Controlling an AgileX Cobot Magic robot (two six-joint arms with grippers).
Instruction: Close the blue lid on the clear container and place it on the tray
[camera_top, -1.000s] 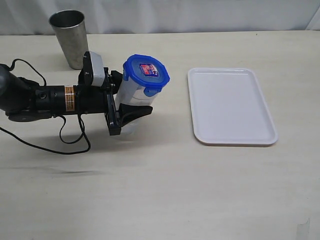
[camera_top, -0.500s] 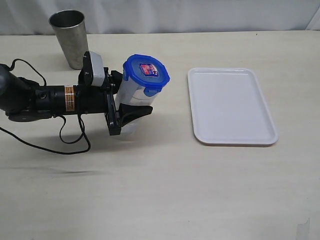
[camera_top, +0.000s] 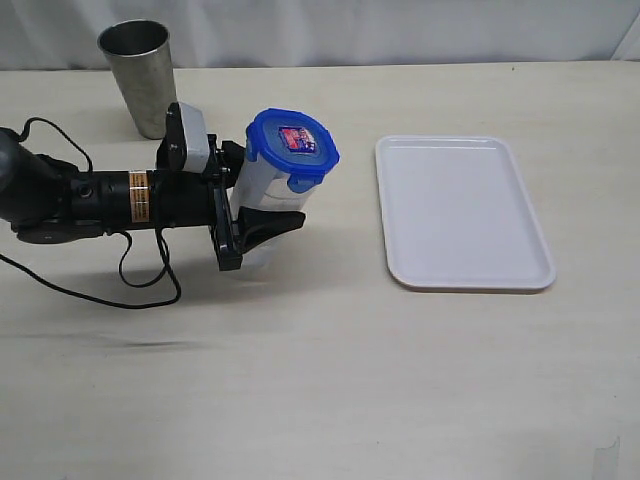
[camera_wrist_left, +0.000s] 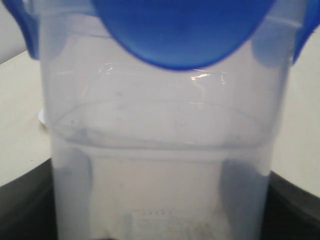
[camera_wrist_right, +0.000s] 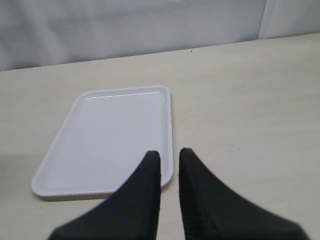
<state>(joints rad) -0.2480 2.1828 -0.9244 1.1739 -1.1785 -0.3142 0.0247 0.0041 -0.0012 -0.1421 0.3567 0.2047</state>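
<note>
Three views, and each gives us something the others lack.

Only the exterior view gives the whole layout. The left pincer (camera_top: 258, 200) reaches in sideways, low over the pale matte surface (camera_top: 320, 380), and is clamped on the clear container (camera_top: 262, 180). The blue lid (camera_top: 292, 145) sits on the container's rim, its red-and-white sticker facing up and one flap hanging down at the front. The container is held left of the tray (camera_top: 465, 215), apart from it and not on it. A dull grey steel cup (camera_top: 140, 75) stands behind the arm, and a black cable (camera_top: 140, 285) loops in front of it.

The left wrist view alone shows the container (camera_wrist_left: 165, 150) up close. Its wall is cloudy and translucent with rounded corners, and the glossy lid (camera_wrist_left: 185, 30) overhangs it. A dark finger (camera_wrist_left: 22, 210) presses in at each side. We cannot tell whether the flaps are snapped.

Only the right wrist view shows the right pincer (camera_wrist_right: 169, 155). Its tapered black fingers are drawn almost together with a thin slit between them and nothing in it. Beyond them lies the tray (camera_wrist_right: 110, 135), smooth, white, flat and round-cornered, with a low rim.
</note>
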